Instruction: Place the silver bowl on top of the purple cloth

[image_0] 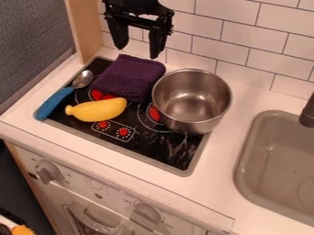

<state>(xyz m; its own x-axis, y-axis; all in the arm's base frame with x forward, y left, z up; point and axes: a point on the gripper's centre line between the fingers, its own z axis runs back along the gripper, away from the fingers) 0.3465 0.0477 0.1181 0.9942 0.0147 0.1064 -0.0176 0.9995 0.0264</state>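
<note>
A black gripper (139, 52) hung higher than the folded purple cloth (128, 75), its fingers spread and holding nothing, while the silver bowl (191, 103) stood just right of that cloth and a blue-handled spoon (56, 101) lay to its left.

White brick-pattern tiles (239, 41), grey side panel (30, 36).

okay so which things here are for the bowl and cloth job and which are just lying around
For the job:
- bowl, on the stove's right side
- cloth, at the stove's back
- gripper, above the cloth, fingers apart

Just lying about:
- banana, in front of the cloth
- spoon, left of the banana
</note>
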